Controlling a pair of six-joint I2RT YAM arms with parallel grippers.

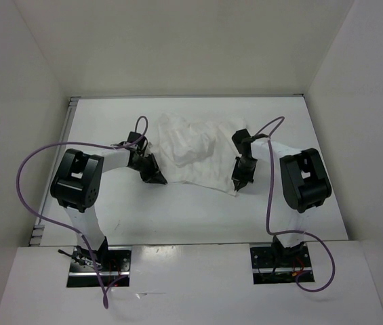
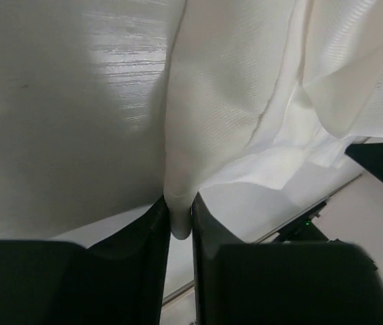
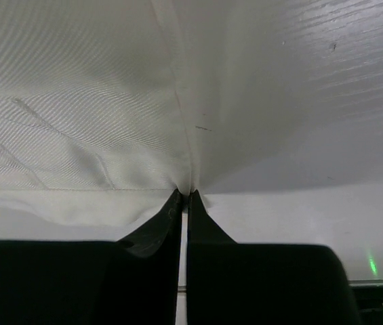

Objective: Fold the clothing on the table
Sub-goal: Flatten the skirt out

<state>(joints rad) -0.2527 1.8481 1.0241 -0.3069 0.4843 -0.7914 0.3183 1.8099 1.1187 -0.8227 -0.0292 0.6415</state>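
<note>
Working up from the bottom of the overhead frame: first came a glossy strip of the table point(image 1: 177, 220), then both arms sat on the near hem of the clothing point(image 1: 190, 150). The left gripper point(image 2: 179, 218) had its fingers closed in on a rounded fold of the white fabric, pinching it right at the tips, and the rest of the cloth ran away toward the top of that wrist view. The right gripper point(image 3: 186, 198) was pressed pretty much flat together. The fabric creased down to a point exactly where the tips met, so it looked like a thin bit of hem was nipped in there. In the overhead view the left one was just left of centre, at the garment's lower left corner. The right one was a touch lower in the frame at the lower right corner, well apart from the other. The bit that matters imo: the garment's long axis ran left to right between the two pinches. Everything else lay crumpled beyond the fingers, toward the top of the frame and the back wall point(image 1: 177, 47). Neither arm was really nearer, since each had an end. The likely next move was opening both grippers to let go of that near edge.
</note>
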